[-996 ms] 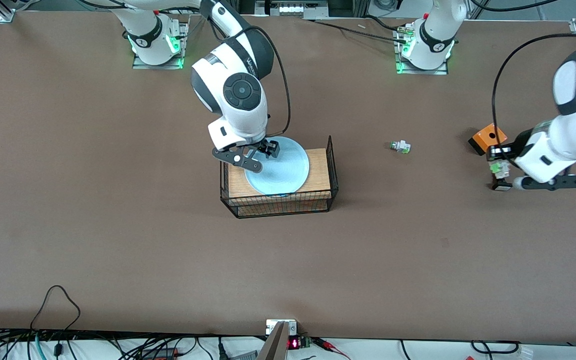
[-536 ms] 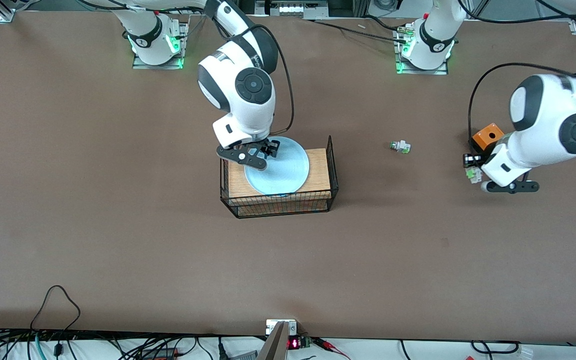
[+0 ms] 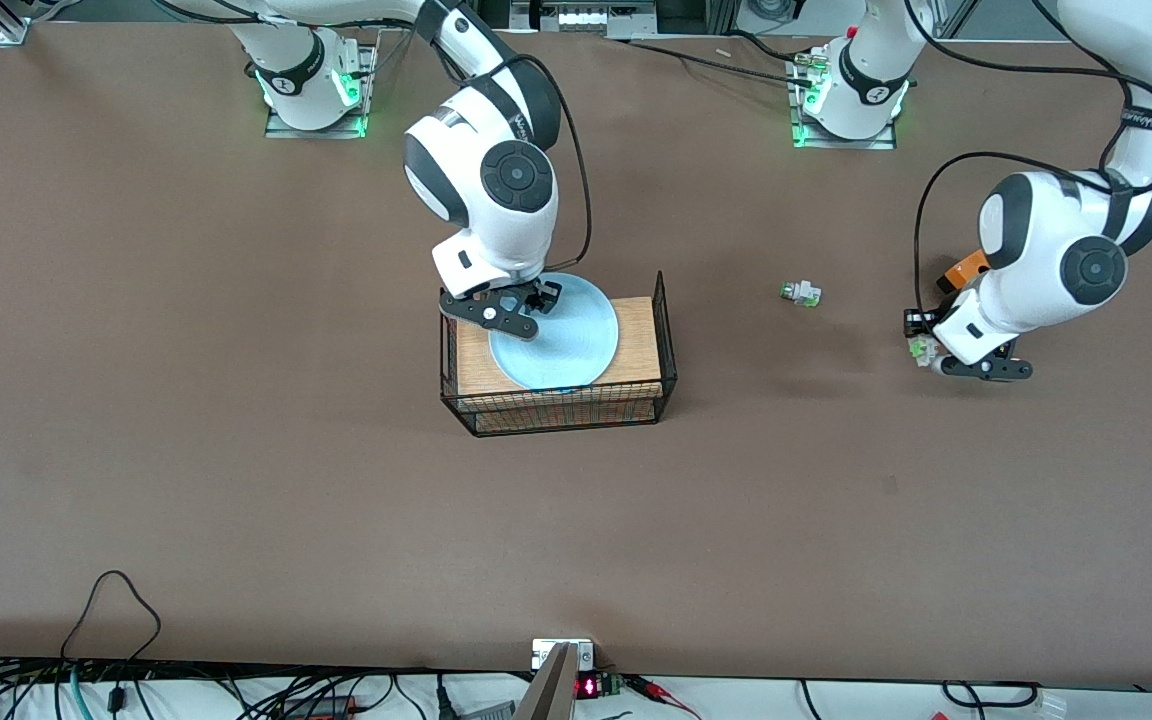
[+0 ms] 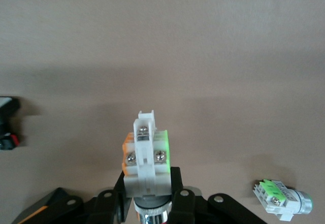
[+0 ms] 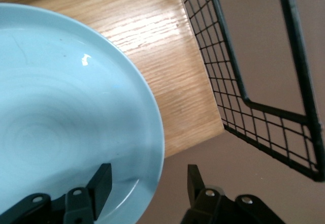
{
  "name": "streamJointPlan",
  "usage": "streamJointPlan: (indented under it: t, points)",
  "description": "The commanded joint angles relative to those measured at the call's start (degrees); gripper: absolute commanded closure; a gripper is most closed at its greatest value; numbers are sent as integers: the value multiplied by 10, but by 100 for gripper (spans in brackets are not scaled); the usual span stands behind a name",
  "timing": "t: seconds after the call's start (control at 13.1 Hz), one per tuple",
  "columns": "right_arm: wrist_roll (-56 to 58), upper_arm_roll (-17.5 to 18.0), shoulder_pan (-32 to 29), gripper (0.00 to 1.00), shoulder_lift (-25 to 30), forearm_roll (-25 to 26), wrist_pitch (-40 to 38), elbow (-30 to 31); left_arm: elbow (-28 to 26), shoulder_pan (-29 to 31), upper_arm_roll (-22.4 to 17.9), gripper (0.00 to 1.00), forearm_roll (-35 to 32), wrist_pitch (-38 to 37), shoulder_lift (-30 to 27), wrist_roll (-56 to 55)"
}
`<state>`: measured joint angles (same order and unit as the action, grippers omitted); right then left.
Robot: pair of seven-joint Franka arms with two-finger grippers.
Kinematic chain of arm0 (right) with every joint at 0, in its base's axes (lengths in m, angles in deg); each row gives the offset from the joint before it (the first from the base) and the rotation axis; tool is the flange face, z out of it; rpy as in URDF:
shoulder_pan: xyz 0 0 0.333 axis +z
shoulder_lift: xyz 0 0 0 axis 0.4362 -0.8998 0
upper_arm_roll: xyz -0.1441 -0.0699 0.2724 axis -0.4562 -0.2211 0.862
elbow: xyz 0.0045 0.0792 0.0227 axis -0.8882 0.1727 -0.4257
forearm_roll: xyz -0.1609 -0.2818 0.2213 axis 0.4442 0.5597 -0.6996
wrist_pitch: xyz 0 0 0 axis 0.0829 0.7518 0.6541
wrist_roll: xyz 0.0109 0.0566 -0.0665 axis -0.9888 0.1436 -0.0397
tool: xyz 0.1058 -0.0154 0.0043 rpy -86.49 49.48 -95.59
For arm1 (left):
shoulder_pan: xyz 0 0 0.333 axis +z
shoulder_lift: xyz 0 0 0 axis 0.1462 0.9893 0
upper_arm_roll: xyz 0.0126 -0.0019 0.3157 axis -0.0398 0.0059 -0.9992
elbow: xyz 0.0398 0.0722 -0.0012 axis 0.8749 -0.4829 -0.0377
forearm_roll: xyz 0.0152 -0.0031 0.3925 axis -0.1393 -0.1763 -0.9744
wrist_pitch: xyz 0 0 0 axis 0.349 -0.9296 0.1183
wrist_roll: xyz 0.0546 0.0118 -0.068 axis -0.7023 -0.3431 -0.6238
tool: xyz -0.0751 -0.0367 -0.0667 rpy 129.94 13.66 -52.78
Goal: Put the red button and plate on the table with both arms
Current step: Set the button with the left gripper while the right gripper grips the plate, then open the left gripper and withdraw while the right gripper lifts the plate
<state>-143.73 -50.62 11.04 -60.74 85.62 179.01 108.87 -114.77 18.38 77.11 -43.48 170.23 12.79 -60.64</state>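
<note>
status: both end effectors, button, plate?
Left end effector shut on button, over table. Right end effector open, straddling plate rim; plate on board in mesh frame.

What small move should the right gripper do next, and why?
Probably close. The right gripper is open, one finger over the plate and the other outside its rim, while the plate lies on the wooden board; closing should pinch the rim.
</note>
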Motion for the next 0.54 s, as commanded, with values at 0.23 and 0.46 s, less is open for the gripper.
streamJointPlan:
  t: [0.23, 0.46]
  points:
    - [-3, -4, 3, 67, -3, 2, -54, -11, -1, -16, -10, 100, 11, 24, 44, 16]
    - [-2, -4, 0, 87, -3, -2, -65, -11, -9, -16, -10, 100, 11, 52, 61, 15]
